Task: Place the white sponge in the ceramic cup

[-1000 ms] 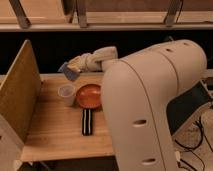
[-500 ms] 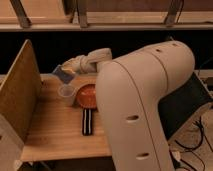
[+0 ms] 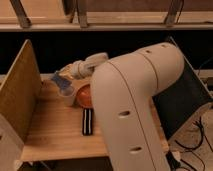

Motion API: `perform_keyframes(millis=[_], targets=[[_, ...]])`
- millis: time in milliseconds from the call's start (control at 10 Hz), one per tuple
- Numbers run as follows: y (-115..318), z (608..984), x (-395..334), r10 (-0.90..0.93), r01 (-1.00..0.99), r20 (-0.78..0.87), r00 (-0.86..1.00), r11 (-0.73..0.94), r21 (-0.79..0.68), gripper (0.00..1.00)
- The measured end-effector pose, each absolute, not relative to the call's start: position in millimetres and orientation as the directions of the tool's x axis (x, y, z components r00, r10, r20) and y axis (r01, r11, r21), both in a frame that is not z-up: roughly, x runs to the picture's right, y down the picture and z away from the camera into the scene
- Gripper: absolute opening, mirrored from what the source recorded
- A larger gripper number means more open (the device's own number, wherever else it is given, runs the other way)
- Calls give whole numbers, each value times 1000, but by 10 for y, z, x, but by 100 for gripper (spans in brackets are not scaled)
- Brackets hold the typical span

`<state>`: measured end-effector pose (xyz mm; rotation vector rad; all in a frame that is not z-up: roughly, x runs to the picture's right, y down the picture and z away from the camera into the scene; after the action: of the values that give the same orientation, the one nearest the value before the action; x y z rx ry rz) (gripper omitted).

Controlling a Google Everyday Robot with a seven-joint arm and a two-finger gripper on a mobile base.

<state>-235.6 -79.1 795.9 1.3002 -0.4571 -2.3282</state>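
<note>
Camera view — gripper (image 3: 61, 79), white sponge (image 3: 60, 80) above ceramic cup (image 3: 67, 95).

The bench (image 3: 55, 135) is pale wood, matt, with a faint grain. The panel (image 3: 20, 95) at its left edge looks like coarse chipboard, rough and dull. The arm (image 3: 135, 100) has a smooth cream plastic shell with a soft sheen. Its end effector (image 3: 64, 80), just above the cup (image 3: 67, 94), holds the sponge (image 3: 59, 80), soft-looking and matt. The cup is smooth ceramic; the dish (image 3: 84, 95) glossy orange-red.
</note>
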Motion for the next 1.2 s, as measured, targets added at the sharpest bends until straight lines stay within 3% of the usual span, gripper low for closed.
perform_keyframes(millis=[300, 1000, 1200], targets=[[-712, 8011, -2363, -534, 205, -701, -473, -841, 501, 11], [-713, 8010, -2368, -533, 204, -702, -473, -841, 501, 78], [-712, 8010, -2368, -533, 204, -702, -473, -841, 501, 80]])
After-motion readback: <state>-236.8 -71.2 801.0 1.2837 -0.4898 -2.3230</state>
